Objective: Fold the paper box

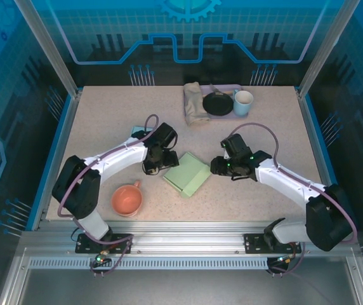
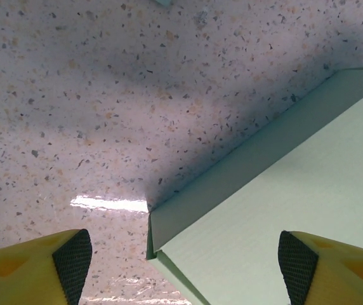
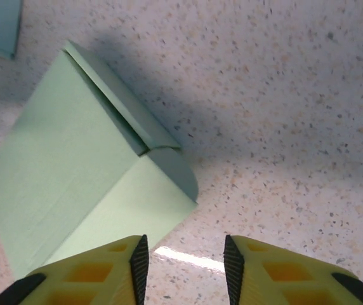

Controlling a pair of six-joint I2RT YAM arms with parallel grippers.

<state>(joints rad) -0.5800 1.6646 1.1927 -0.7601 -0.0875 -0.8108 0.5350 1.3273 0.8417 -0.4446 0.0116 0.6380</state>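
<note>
Paper box [image 1: 186, 173] lies flat, folded, beyond and right of pink cup [image 1: 127, 199]. My left claw [image 2: 181, 260] is spread wide astride its corner, apparently to grip; my right claw [image 3: 183, 254] is half-spread, empty, alongside

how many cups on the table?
2: orange cup, near left; pale mug at the far edge, right of the black dish. None appears hidden.

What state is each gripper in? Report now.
Left gripper: open, jaws astride the paper box corner, not gripping.
Right gripper: open, empty.
</note>
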